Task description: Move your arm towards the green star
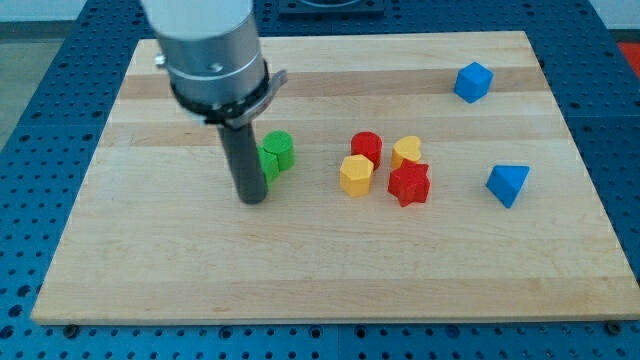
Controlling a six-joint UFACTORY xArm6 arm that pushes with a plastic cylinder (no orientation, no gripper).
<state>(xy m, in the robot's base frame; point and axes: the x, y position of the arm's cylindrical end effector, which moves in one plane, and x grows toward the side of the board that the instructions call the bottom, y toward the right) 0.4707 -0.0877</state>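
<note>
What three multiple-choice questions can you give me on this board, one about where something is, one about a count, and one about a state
1. Where is my tip relative to the green blocks?
A. just to the view's left of them
B. far off at the view's right edge
C. above the blue blocks

2. How many blue blocks are on the board?
A. none
B. two
C. four

3. How does the red star stand to the yellow blocks?
A. alone in a far corner
B. stacked on top of the rod
C. clustered close beside them

Answers:
1. A, the rod comes down right against their left side.
2. B, a blue cube and a blue wedge-like block lie at the view's right.
3. C, the star sits by the yellow hexagon, the yellow heart-like block and the red cylinder.
</note>
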